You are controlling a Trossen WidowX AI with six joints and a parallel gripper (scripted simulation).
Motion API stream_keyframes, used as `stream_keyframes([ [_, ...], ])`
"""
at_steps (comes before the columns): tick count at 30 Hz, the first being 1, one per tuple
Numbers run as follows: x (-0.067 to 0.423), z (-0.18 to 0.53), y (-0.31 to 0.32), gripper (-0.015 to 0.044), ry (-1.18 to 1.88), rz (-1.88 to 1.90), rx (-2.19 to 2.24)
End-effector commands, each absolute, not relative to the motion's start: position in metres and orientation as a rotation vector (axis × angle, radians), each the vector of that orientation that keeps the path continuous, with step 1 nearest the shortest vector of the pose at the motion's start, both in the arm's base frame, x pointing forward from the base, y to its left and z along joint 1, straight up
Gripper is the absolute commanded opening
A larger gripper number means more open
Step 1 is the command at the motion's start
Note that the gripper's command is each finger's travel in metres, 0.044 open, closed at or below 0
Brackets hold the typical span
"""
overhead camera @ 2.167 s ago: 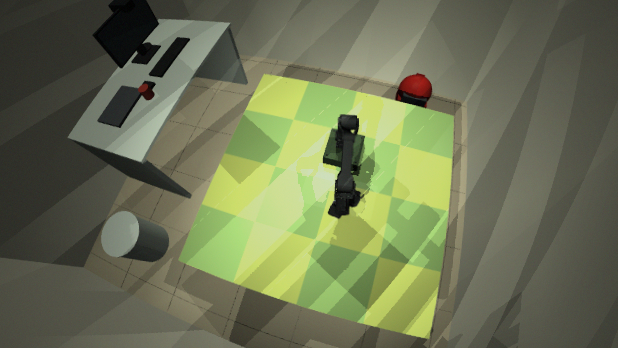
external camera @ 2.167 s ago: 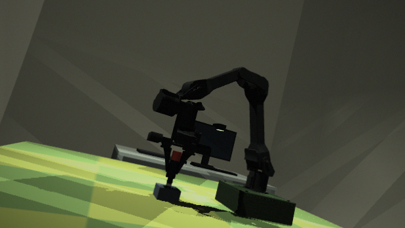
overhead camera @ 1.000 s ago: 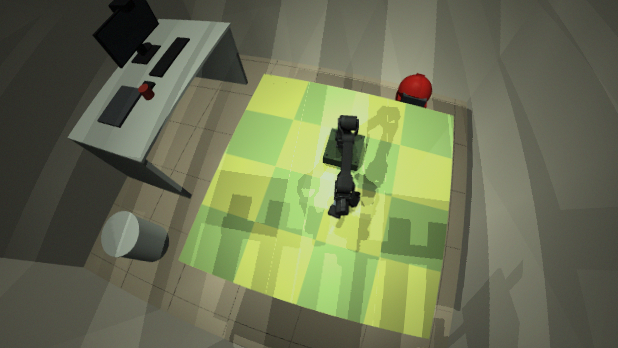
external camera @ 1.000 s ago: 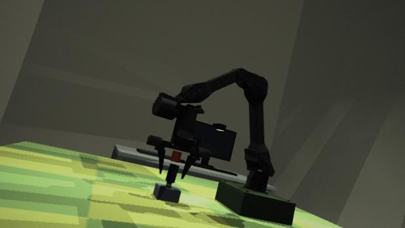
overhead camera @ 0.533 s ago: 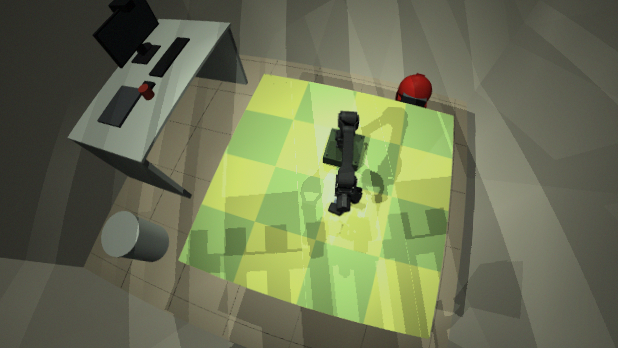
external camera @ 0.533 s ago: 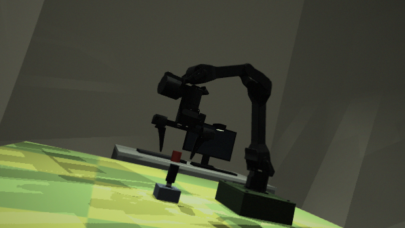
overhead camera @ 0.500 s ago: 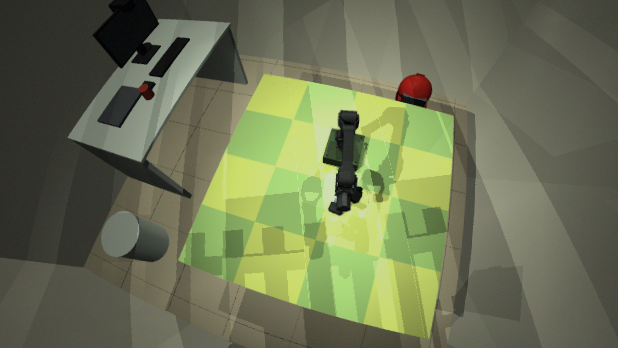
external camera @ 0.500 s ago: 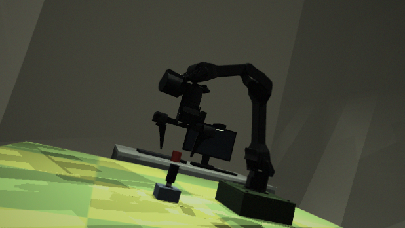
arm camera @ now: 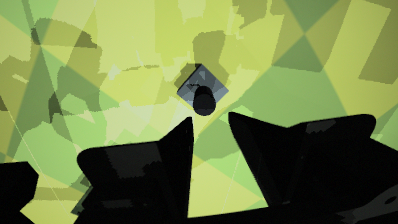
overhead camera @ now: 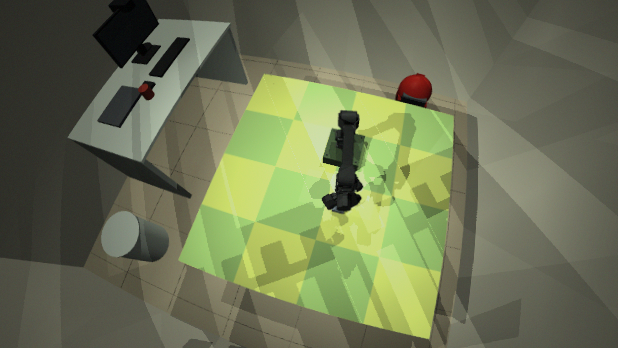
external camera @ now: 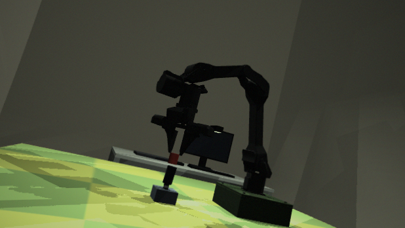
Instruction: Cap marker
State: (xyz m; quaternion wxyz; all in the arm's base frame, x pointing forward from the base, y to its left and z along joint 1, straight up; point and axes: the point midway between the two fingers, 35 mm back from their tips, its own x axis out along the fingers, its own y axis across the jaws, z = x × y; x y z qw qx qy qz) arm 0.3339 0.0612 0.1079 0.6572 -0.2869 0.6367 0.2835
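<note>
The marker [external camera: 169,175] stands upright in the small grey holder block [external camera: 164,194] [arm camera: 216,88] on the green-and-yellow table. It is dark, and its cap end shows in the wrist view [arm camera: 204,100] as a dark round top over the block. I cannot tell the cap from the marker body. My gripper [external camera: 176,151] [arm camera: 210,119] hangs straight above the marker, clear of it. Its fingers stand apart with nothing between them. In the top view the arm's wrist [overhead camera: 341,199] hides the marker and block.
The arm's base [external camera: 251,203] [overhead camera: 344,150] stands on the table behind and to the right of the block. A grey desk [overhead camera: 150,100] with a monitor, keyboard and small red object [external camera: 173,158] stands beyond the table. A grey bin [overhead camera: 134,236] and a red object [overhead camera: 414,90] are on the floor.
</note>
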Motion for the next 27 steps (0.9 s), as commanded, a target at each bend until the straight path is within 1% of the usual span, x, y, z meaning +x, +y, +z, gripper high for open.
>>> stream_keyframes([
  [1, 0.3327, 0.1027, 0.0622, 0.0046, 1.54, 0.093, -0.086],
  [3, 0.3325, 0.1019, 0.0624, 0.0, 1.542, -0.003, 0.013],
  [27, 0.3326, 0.0985, 0.0625, 0.0, 1.542, -0.015, 0.025],
])
